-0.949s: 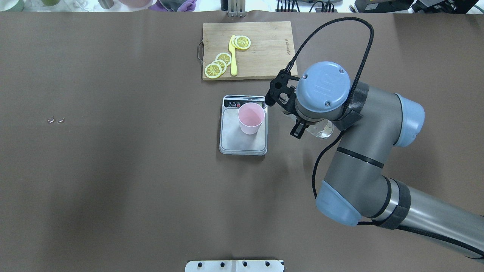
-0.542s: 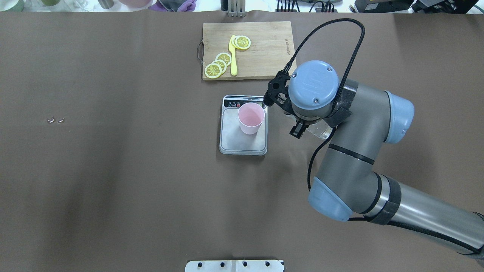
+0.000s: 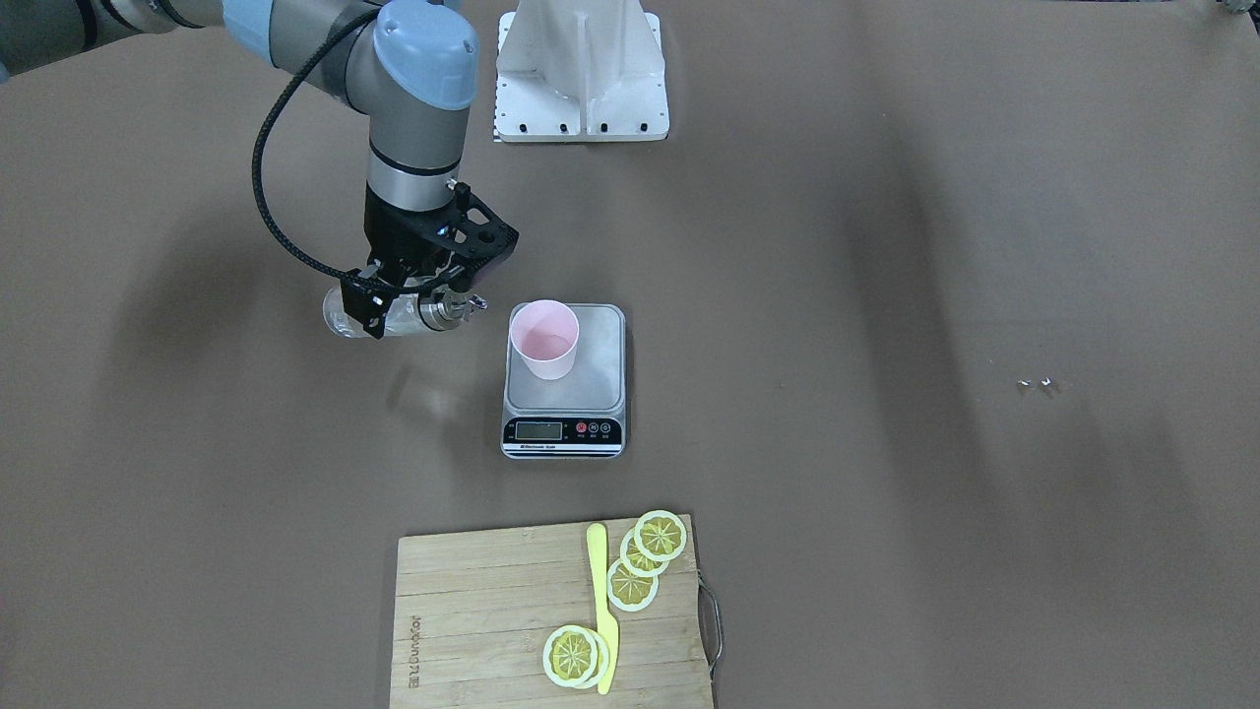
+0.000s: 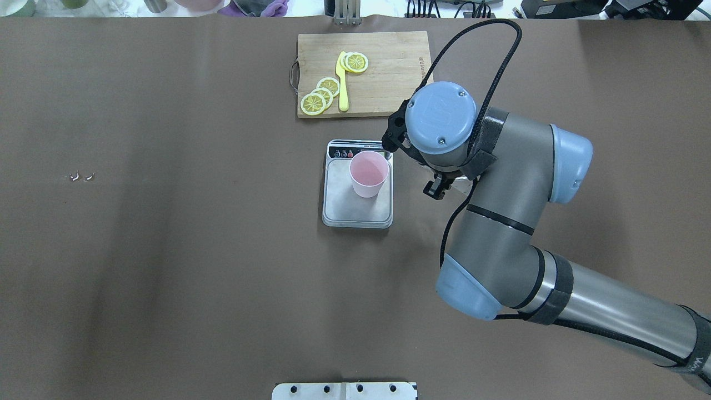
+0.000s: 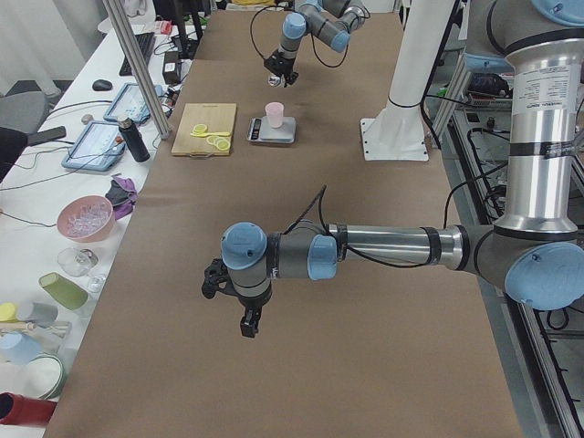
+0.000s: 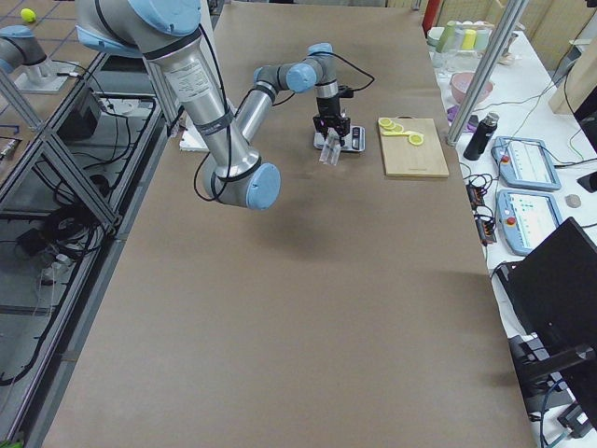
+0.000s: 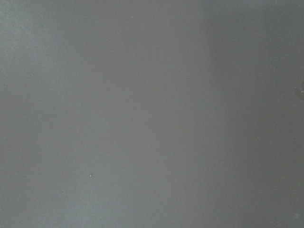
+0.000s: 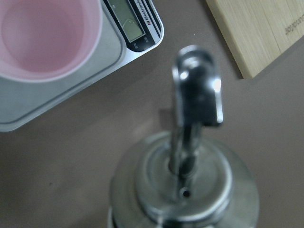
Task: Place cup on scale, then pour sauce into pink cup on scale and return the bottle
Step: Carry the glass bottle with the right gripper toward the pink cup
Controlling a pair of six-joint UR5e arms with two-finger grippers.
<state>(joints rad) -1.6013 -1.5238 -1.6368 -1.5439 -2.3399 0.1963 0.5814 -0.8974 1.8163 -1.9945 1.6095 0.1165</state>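
The pink cup (image 4: 368,173) stands upright on the steel scale (image 4: 355,208), about the middle of its plate; both also show in the front view, cup (image 3: 543,340) and scale (image 3: 591,379). My right gripper (image 3: 399,303) is shut on the glass bottle (image 3: 346,317), which lies about level above the table. Its metal spout (image 3: 461,305) points at the cup and stops a short way from the rim. Clear sauce shows in the bottle's base. In the right wrist view the spout (image 8: 197,85) is beside the cup (image 8: 45,38). My left gripper (image 5: 246,324) hangs over bare table far away; I cannot tell its state.
A wooden cutting board (image 4: 389,72) with lemon slices (image 4: 319,97) and a yellow knife (image 4: 343,83) lies just beyond the scale. Two small white bits (image 4: 81,176) lie at the far left. The white robot mount (image 3: 581,69) stands at the near table edge.
My right arm has turned the bottle a little beside the scale and cup. The cup and scale have not moved.
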